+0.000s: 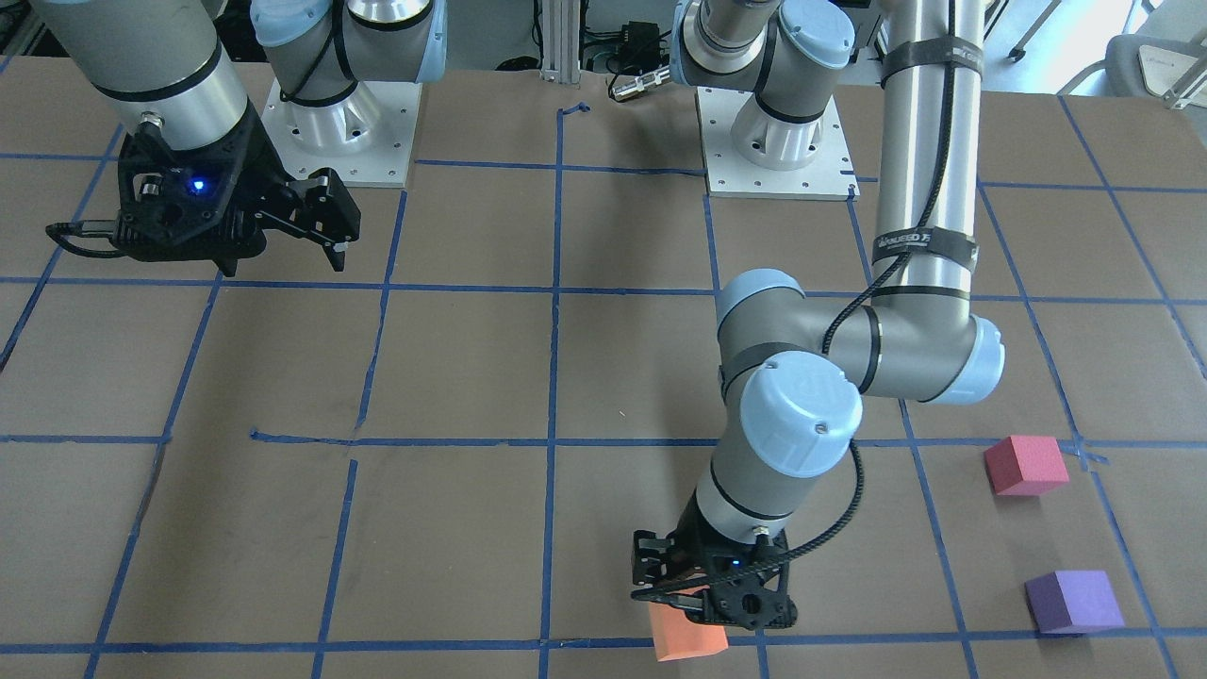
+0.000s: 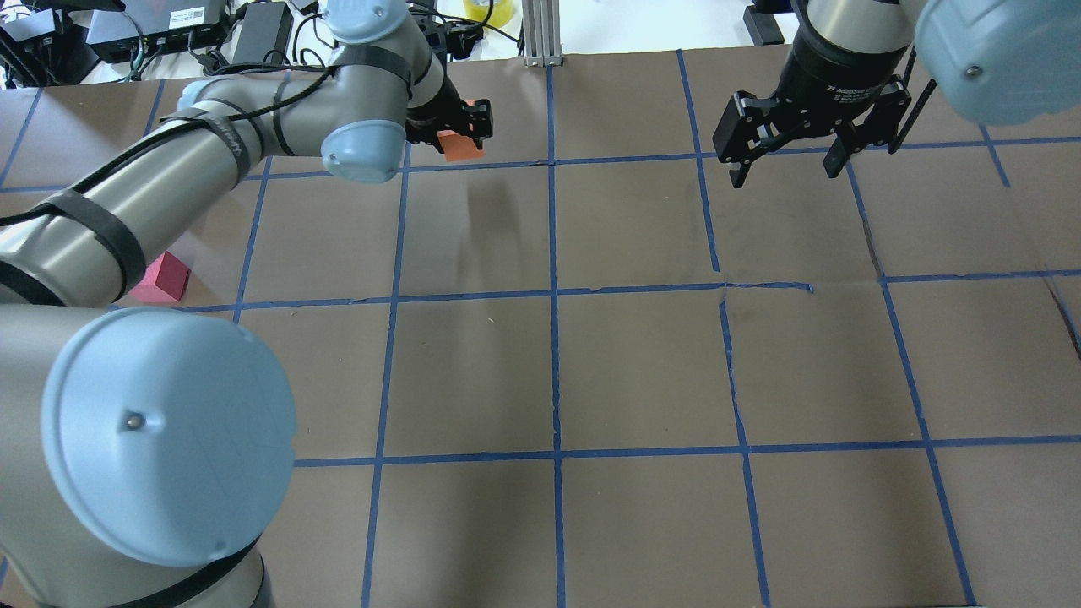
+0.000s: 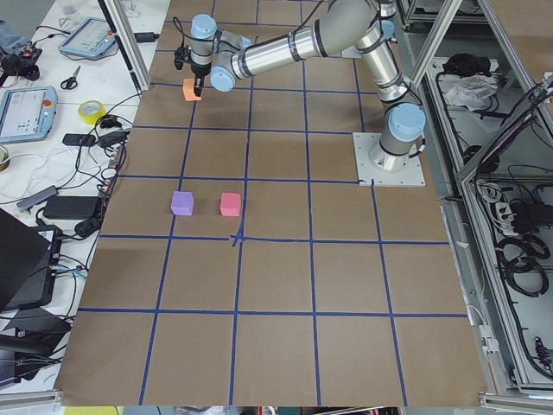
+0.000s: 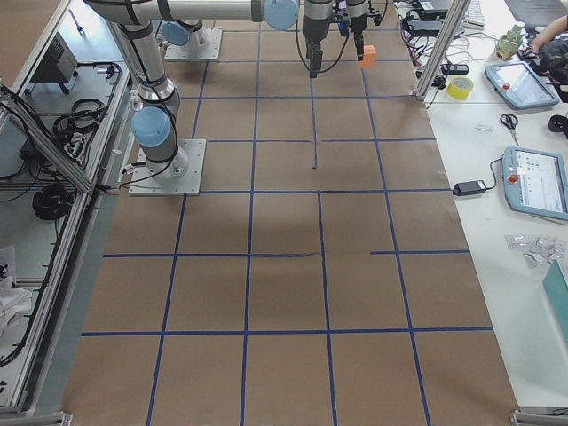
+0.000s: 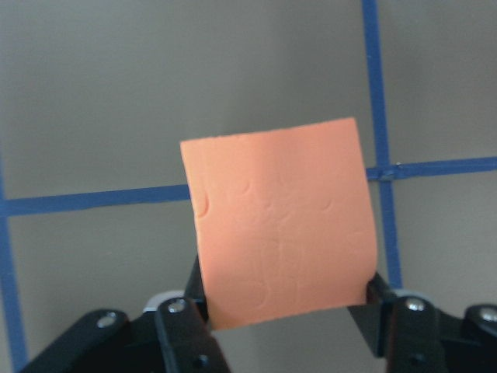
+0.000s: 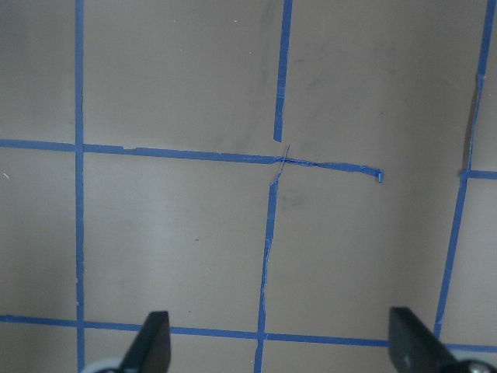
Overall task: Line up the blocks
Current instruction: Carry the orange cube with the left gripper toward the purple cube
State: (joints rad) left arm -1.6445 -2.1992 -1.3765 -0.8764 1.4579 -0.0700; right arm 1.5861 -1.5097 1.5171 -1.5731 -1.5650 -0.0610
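My left gripper (image 1: pixel 700 611) is shut on the orange block (image 1: pixel 688 639), close over the table near its far edge. The left wrist view shows the orange block (image 5: pixel 279 229) clamped between both fingers (image 5: pixel 182 311) over a blue tape crossing. The overhead view shows this block (image 2: pixel 462 149) by the gripper (image 2: pixel 460 135). The pinkish-red block (image 1: pixel 1026 464) and the purple block (image 1: pixel 1073 601) lie apart on the table, far out on my left. The overhead view shows the pinkish-red block (image 2: pixel 160 280); the purple one is hidden there. My right gripper (image 2: pixel 785 165) is open and empty above the table.
The brown table (image 2: pixel 642 371) carries a grid of blue tape lines (image 2: pixel 555 380). Both arm bases (image 1: pixel 339 132) stand at the robot's edge. A bench beyond the table's far edge holds a tape roll (image 4: pixel 460 87), tablets and cables.
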